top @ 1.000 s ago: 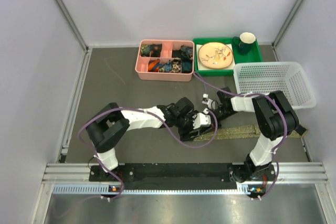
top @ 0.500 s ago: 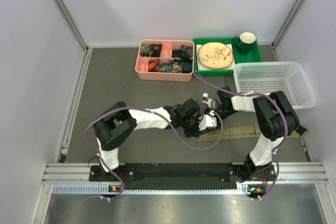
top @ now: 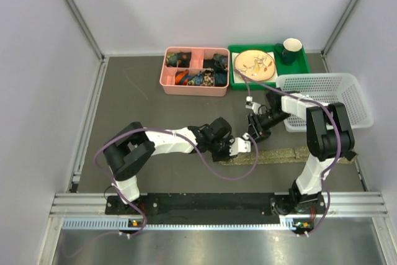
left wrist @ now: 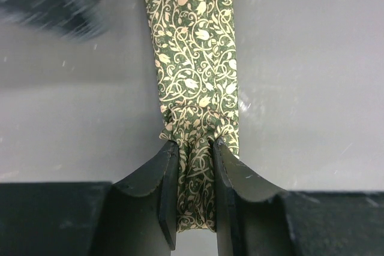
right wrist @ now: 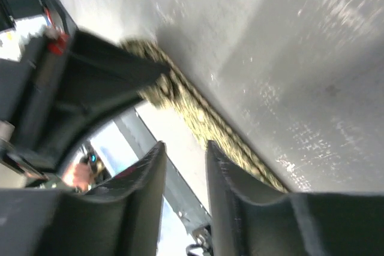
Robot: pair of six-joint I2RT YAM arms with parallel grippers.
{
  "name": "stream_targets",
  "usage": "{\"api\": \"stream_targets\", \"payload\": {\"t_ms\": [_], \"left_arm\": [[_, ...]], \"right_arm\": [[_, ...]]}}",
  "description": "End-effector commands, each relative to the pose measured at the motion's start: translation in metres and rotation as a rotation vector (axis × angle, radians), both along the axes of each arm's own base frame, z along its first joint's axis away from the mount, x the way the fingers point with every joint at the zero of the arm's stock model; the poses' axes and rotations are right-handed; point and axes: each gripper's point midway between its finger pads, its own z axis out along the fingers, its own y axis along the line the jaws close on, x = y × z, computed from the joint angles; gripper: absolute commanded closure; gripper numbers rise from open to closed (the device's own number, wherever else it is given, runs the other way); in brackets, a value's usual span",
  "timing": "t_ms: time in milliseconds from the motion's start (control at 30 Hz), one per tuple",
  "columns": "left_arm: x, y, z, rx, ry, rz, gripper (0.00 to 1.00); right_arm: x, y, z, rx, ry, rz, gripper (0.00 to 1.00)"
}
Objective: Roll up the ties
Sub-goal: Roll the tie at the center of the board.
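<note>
STEP: starting the roll | TIE: long narrow olive-tan patterned fabric necktie [left wrist: 195, 58] lies flat along grey table [left wrist: 312, 88] | LEFT: left gripper [left wrist: 195, 148] pinches its bunched end; RIGHT: right gripper [right wrist: 184, 145] parted, empty | NEXT: probably curl that end over itself

Robot lab cell, white walls [top: 205, 4], aluminium rail [top: 74, 206]

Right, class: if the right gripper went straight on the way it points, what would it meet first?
Probably the long olive-green patterned fabric necktie lying on the grey table, just beside the left gripper pinching it; depth is unclear.
</note>
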Motion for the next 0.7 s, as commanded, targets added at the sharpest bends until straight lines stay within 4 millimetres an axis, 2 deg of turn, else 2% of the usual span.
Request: {"api": "stream_targets", "payload": {"t_ms": [0, 133, 167, 233, 267, 300, 367, 400, 433, 533, 567, 600, 667], "left_arm": [[0.001, 0.062, -0.029, 0.214, 0.036, 0.052, 0.85], [0.004, 0.066, -0.025, 0.215, 0.033, 0.032, 0.85], [0.003, 0.066, -0.025, 0.214, 0.034, 0.029, 0.85], [0.003, 0.067, -0.024, 0.213, 0.036, 0.025, 0.85], [0.003, 0.066, -0.024, 0.212, 0.037, 0.024, 0.85], [0.002, 0.066, -0.025, 0.211, 0.039, 0.023, 0.85], [0.002, 0.065, -0.024, 0.206, 0.043, 0.024, 0.85], [0.001, 0.065, -0.023, 0.204, 0.045, 0.026, 0.85], [0.002, 0.064, -0.023, 0.201, 0.044, 0.027, 0.85], [0.002, 0.064, -0.023, 0.2, 0.044, 0.029, 0.85], [0.002, 0.064, -0.023, 0.2, 0.044, 0.029, 0.85], [0.002, 0.064, -0.023, 0.2, 0.044, 0.029, 0.85], [0.002, 0.064, -0.023, 0.2, 0.045, 0.03, 0.85]], "right_arm": [[-0.003, -0.006, 0.004, 0.003, -0.043, 0.114, 0.63], [0.022, -0.023, 0.005, -0.016, -0.332, 0.209, 0.57], [0.027, -0.029, 0.011, -0.026, -0.402, 0.227, 0.56], [0.03, -0.039, 0.009, -0.038, -0.5, 0.277, 0.55], [0.033, -0.047, 0.013, -0.042, -0.604, 0.331, 0.5], [0.032, -0.051, 0.011, -0.049, -0.652, 0.37, 0.47], [0.018, -0.061, -0.006, -0.071, -0.738, 0.504, 0.38], [0.016, -0.064, -0.006, -0.087, -0.792, 0.535, 0.37], [0.007, -0.071, -0.018, -0.103, -0.812, 0.598, 0.36], [-0.001, -0.076, -0.019, -0.093, -0.858, 0.676, 0.35], [-0.005, -0.079, -0.022, -0.097, -0.864, 0.721, 0.27], [-0.01, -0.083, -0.027, -0.11, -0.872, 0.753, 0.26], [-0.009, -0.087, -0.033, -0.132, -0.92, 0.806, 0.18]]}}
